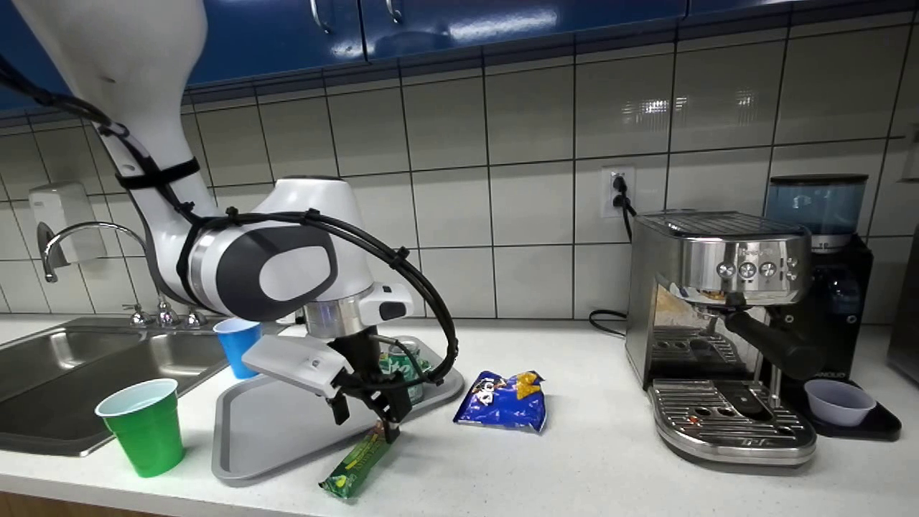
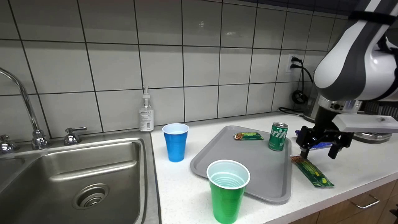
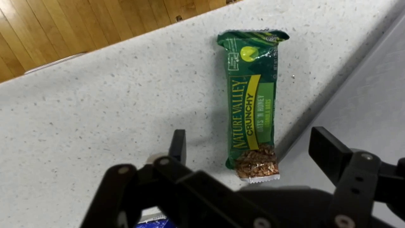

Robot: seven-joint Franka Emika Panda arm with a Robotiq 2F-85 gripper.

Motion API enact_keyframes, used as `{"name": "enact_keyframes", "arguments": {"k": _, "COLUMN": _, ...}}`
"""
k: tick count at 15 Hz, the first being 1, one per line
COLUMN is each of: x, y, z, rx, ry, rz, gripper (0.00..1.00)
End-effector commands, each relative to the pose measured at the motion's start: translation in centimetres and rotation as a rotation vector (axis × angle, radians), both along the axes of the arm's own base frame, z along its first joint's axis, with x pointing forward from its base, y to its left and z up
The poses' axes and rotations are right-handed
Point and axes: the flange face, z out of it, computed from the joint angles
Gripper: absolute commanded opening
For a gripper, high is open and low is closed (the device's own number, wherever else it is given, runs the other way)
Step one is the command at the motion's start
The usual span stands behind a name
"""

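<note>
A green granola bar (image 3: 250, 104) lies flat on the white counter, beside the grey tray (image 2: 264, 169). My gripper (image 3: 250, 145) stands open above the bar's brown oat-pictured end, one finger on each side, nothing held between them. In an exterior view the gripper (image 2: 319, 152) hangs over that end of the bar (image 2: 314, 172), and a small gap seems to separate them. On the tray stand a green soda can (image 2: 277, 137) and a second green bar (image 2: 248, 136). A blue snack bag (image 1: 502, 402) rests on the counter near the gripper, partly hidden in the wrist view.
A green cup (image 1: 143, 427) and a blue cup (image 2: 175, 141) stand upright between tray and sink (image 2: 149, 174). An espresso machine (image 1: 718, 273) with a grinder (image 1: 826, 301) stands farther along the counter. The counter's front edge runs close to the bar.
</note>
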Motion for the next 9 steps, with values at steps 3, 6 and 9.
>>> {"name": "enact_keyframes", "arguments": {"k": 3, "x": -0.5, "y": 0.7, "z": -1.0, "rx": -0.020, "ry": -0.012, "rz": 0.069, "gripper": 1.00}}
{"name": "enact_keyframes", "arguments": {"k": 6, "x": -0.5, "y": 1.0, "z": -1.5, "rx": -0.024, "ry": -0.011, "rz": 0.078, "gripper": 1.00}}
{"name": "enact_keyframes", "arguments": {"k": 9, "x": -0.5, "y": 1.3, "z": -2.1, "rx": -0.031, "ry": -0.010, "rz": 0.086, "gripper": 1.00}}
